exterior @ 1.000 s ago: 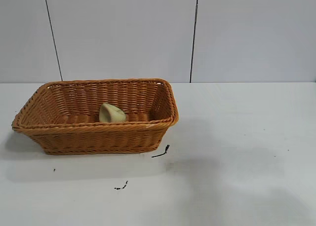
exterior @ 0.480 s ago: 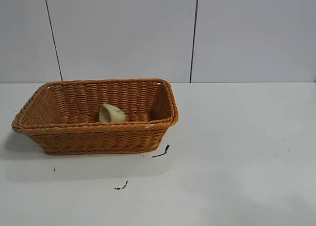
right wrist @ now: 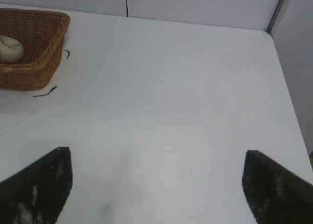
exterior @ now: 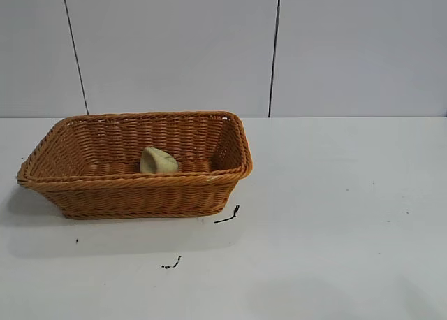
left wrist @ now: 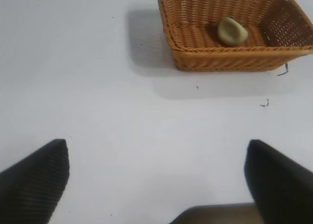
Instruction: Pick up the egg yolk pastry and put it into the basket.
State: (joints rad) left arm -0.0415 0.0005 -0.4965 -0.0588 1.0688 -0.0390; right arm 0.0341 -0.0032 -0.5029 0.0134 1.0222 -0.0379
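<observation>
1. Both of my claws hang apart from the work: my right claw [right wrist: 156,185] is spread wide with nothing between its fingers, above bare table [exterior: 335,194] and well away from the basket [exterior: 133,194].
2. My left claw [left wrist: 156,180] is likewise spread wide and empty, with the basket far off across the table in its wrist view.
3. As for the pastry [exterior: 158,161], it lies on the basket floor, near the middle and a little toward the far wall, resting tilted with one edge up.
4. By my reckoning the job's main step is done: the pastry is inside, nothing grips it, and neither claw touches the wicker.
5. What remains, I think, is only to park. That calls for keeping my fingers clear of the basket rim so I don't nudge it or tip the pastry.
6. Two small dark scraps [exterior: 228,215] lie on the table just in front of the basket; they don't concern me.
</observation>
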